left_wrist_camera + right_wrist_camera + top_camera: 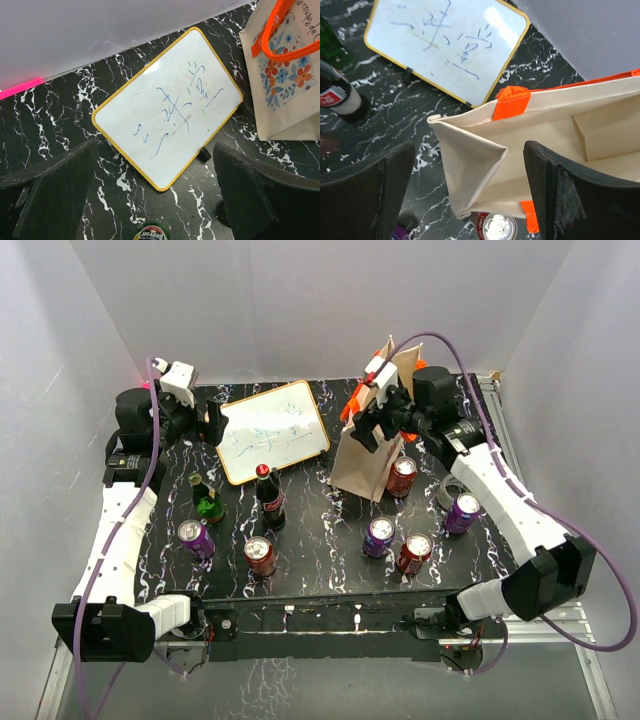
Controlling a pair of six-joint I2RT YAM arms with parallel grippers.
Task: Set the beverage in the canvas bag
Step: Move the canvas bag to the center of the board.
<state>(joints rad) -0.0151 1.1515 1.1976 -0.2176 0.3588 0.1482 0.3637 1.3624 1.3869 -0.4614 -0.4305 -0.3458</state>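
On the black marbled table point(320, 540) we saw the canvas bag point(362, 468) standing upright at the far right, mouth open. The whiteboard point(272, 430) was to its left and a red can point(401, 477) stood just beside its base. Our right gripper point(472, 175) hung over the bag's mouth, fingers spread wide around one corner and pinching nothing, while our left gripper point(157, 185) hovered spread and empty above the whiteboard.

The left arm point(125, 525) and right arm point(495, 485) have white shells between black joint blocks, a purple cable point(155, 430) running along each, and blocky matte-black fingers point(50, 195).
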